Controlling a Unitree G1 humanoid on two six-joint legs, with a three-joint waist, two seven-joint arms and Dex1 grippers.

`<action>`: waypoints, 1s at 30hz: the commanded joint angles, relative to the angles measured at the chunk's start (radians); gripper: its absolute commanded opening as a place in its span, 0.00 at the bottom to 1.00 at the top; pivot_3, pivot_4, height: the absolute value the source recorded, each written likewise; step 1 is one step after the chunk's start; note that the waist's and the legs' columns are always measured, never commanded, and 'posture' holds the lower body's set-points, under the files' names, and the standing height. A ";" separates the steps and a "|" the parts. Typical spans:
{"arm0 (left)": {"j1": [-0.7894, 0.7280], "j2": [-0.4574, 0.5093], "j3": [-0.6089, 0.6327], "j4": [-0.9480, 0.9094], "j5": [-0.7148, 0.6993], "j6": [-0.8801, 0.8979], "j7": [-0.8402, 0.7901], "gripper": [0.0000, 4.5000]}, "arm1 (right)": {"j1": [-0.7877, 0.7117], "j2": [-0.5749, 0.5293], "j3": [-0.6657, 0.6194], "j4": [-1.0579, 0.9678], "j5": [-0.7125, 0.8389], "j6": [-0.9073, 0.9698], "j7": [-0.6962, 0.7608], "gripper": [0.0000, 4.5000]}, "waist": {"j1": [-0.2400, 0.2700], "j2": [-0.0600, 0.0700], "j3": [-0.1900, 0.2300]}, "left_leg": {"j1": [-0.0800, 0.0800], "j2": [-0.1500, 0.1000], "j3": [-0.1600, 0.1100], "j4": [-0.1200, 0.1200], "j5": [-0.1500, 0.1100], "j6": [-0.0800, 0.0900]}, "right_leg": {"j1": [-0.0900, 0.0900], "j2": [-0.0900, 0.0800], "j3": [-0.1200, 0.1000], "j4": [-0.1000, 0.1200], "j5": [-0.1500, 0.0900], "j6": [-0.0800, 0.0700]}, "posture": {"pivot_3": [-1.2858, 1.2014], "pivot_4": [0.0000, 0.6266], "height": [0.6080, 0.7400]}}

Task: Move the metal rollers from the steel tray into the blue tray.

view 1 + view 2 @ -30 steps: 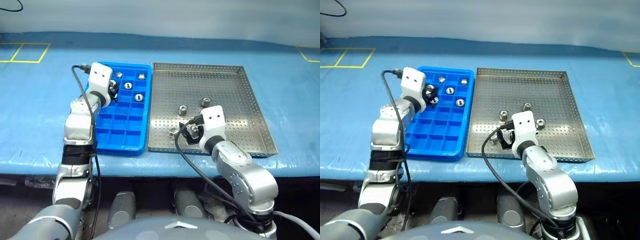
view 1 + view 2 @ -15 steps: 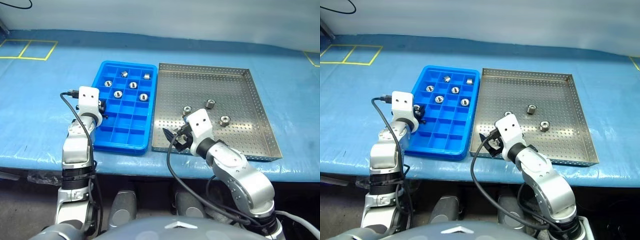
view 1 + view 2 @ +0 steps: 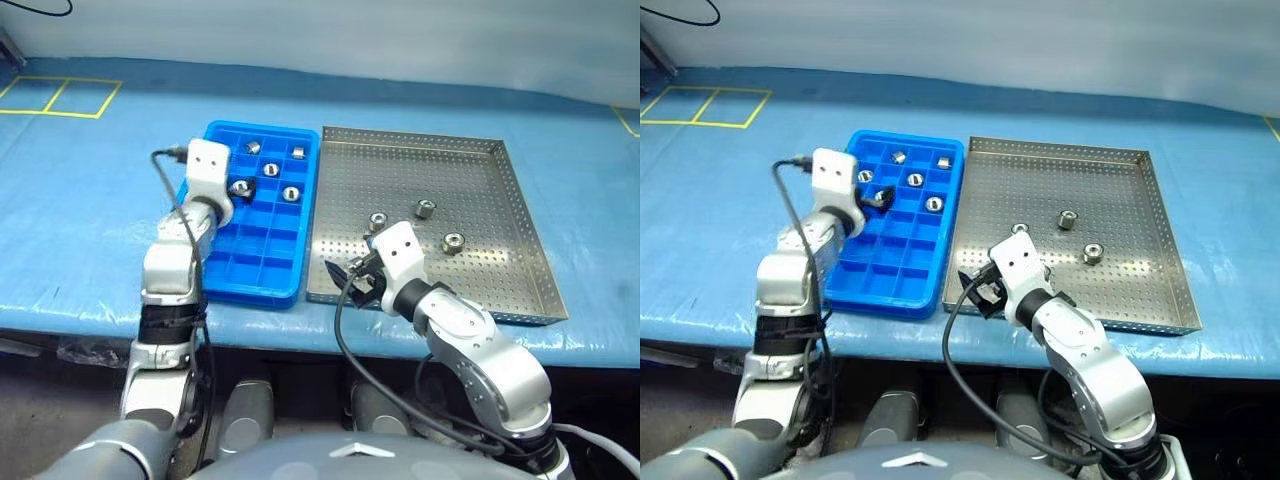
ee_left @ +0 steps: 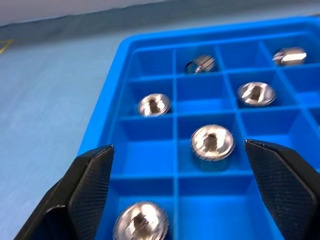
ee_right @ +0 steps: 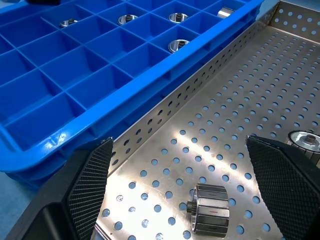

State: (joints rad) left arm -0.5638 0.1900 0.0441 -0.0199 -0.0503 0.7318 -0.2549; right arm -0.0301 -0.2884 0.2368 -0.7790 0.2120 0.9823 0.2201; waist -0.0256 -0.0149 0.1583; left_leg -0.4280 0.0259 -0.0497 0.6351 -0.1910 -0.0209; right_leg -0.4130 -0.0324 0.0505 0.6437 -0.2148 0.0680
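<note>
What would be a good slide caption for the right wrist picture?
Open right pincer hovering over a metal roller in the steel tray, beside the blue tray.

I seem to be in a workshop or test lab. My surface (image 3: pixel 90 250) wears a blue mat. Yellow tape squares (image 3: pixel 60 97) lie beyond the blue tray (image 3: pixel 255 270).

Silver-grey jointed arms, white wrist blocks, looping black cables, textured black end effector fingers (image 4: pixel 90 187).

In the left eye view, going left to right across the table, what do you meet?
left gripper → blue tray → right gripper → steel tray
</note>
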 commanded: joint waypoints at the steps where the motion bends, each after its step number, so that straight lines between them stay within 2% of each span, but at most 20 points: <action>1: -0.122 -0.018 -0.113 0.102 -0.067 -0.036 -0.188 0.99 | 0.012 -0.015 -0.010 -0.048 0.001 -0.026 0.004 1.00 | -0.004 0.000 0.000 | 0.000 0.000 0.000 0.000 0.000 0.000 | 0.000 0.000 0.000 0.000 0.000 0.000 | 0.49 0.24 1.00; 6: -0.267 -0.058 -0.251 0.316 -0.097 -0.063 -0.409 0.99 | 0.048 -0.023 -0.024 -0.071 -0.012 -0.028 -0.022 1.00 | -0.028 0.000 0.000 | 0.000 0.000 0.000 0.000 0.000 0.001 | -0.001 0.000 0.000 0.000 0.000 0.000 | 0.47 0.24 1.00; 13: -0.378 -0.148 -0.348 0.580 -0.032 -0.165 -0.462 0.99 | 0.121 0.002 -0.076 -0.099 -0.062 -0.011 -0.114 1.00 | -0.074 0.000 0.000 | 0.000 0.000 0.001 -0.001 -0.001 0.001 | -0.001 0.001 0.002 0.000 0.000 0.000 | 0.43 0.24 1.00; 17: -0.402 -0.185 -0.379 0.692 0.025 -0.223 -0.431 0.99 | 0.156 0.011 -0.092 -0.117 -0.079 -0.007 -0.141 1.00 | -0.101 0.000 0.000 | 0.000 0.000 0.001 -0.001 -0.001 0.001 | -0.002 0.001 0.003 0.000 0.000 0.000 | 0.42 0.24 1.00; 27: -0.411 -0.225 -0.358 0.859 0.107 -0.251 -0.298 0.99 | 0.173 0.020 -0.087 -0.130 -0.095 0.001 -0.157 1.00 | -0.148 0.000 0.000 | 0.000 0.000 0.002 -0.001 -0.001 0.001 | -0.002 0.002 0.005 0.000 0.000 0.001 | 0.41 0.24 1.00; 30: -0.404 -0.215 -0.341 0.860 0.103 -0.238 -0.283 0.88 | 0.166 0.018 -0.086 -0.122 -0.095 0.001 -0.154 1.00 | -0.154 0.000 0.000 | 0.000 0.000 0.002 -0.001 -0.001 0.001 | -0.002 0.002 0.005 0.000 0.000 0.001 | 0.42 0.24 1.00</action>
State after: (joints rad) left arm -0.9581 -0.0267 -0.3182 0.8471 0.0479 0.4937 -0.5486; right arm 0.1431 -0.2711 0.1565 -0.8712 0.1235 0.9910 0.0662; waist -0.1794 -0.0147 0.1584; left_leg -0.4282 0.0264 -0.0479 0.6337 -0.1917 -0.0199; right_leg -0.4152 -0.0305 0.0555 0.6440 -0.2147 0.0691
